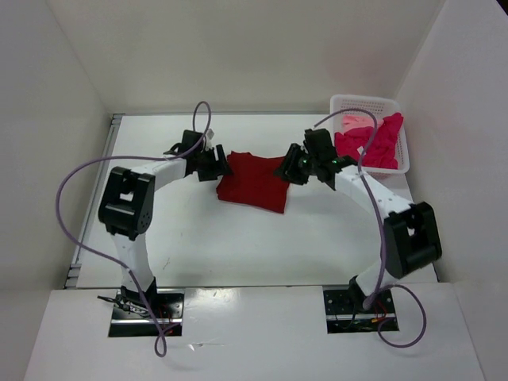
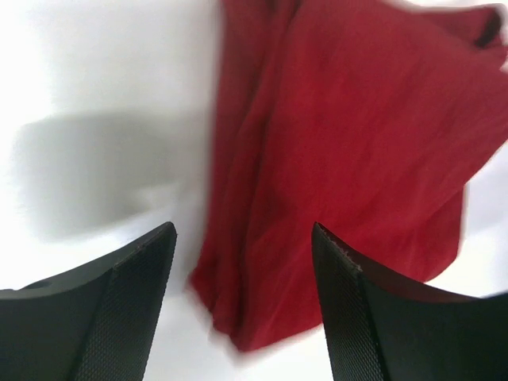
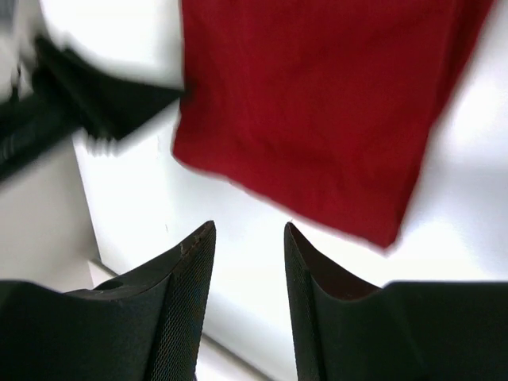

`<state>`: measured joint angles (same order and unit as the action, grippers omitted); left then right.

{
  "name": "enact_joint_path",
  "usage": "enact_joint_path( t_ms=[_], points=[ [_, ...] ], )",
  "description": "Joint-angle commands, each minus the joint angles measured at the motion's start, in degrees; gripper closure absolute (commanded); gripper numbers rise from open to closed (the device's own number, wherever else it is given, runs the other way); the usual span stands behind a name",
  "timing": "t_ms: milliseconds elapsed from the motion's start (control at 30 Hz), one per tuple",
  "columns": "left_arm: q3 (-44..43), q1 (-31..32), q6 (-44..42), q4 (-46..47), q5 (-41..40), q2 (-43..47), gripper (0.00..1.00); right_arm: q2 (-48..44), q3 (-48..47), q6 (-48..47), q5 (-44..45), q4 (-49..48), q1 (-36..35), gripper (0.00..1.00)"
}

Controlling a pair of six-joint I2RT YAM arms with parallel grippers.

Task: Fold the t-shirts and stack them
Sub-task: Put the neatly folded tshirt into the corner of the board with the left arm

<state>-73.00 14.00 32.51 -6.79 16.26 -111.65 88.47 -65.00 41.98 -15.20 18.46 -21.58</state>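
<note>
A dark red t-shirt [image 1: 254,182] lies folded on the white table [image 1: 238,238], between the two grippers. It also shows in the left wrist view [image 2: 341,151] and the right wrist view [image 3: 317,103]. My left gripper [image 1: 217,165] is open and empty at the shirt's left edge; the cloth lies below its spread fingers [image 2: 127,309]. My right gripper [image 1: 292,168] is open and empty at the shirt's right edge, its fingertips [image 3: 194,262] over bare table. Magenta-pink t-shirts [image 1: 373,141] and a pale pink one [image 1: 355,122] lie crumpled in the basket.
A white perforated plastic basket [image 1: 403,155] stands at the table's back right corner. White walls enclose the table on the left, back and right. Purple cables loop from both arms.
</note>
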Motion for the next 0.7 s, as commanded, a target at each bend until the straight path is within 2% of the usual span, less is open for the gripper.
enact_joint_path(
  t_ms=[0, 133, 267, 300, 400, 467, 633, 667],
  points=[
    [-6.18, 0.84, -2.89, 5.11, 7.10, -11.19, 0.27, -11.47, 2.85, -0.32, -1.85, 2.55, 0.31, 0.54],
    [-10.21, 4.09, -1.22, 5.12, 7.64, -15.16, 0.35, -12.69, 3.90, 0.21, -1.85, 3.06, 0.31, 0.54],
    [-11.99, 4.72, 2.27, 7.23, 6.94, -17.09, 0.61, -14.03, 5.20, 0.21, -1.85, 3.58, 0.31, 0.54],
    [-13.00, 4.72, 2.29, 7.23, 6.27, -17.11, 0.73, -14.70, 5.23, 0.21, -1.85, 3.60, 0.31, 0.54],
    [-15.65, 4.72, 2.99, 7.23, 6.24, -17.11, 0.86, -16.27, 6.64, 0.21, -1.85, 4.13, 0.31, 0.54],
    [-16.26, 3.19, 4.52, 7.75, 5.71, -15.66, 0.92, -16.97, 8.18, 0.74, -1.85, 4.66, 0.31, 0.54],
    [-18.88, -2.05, 3.47, 7.10, 5.18, -11.75, 0.93, -19.22, 9.94, 0.74, -1.85, 5.19, 0.84, 0.54],
    [-19.75, -4.90, 2.95, 5.75, 4.69, -11.02, 0.93, -19.22, 10.63, 0.74, -1.85, 5.76, 0.84, 0.54]
  ],
)
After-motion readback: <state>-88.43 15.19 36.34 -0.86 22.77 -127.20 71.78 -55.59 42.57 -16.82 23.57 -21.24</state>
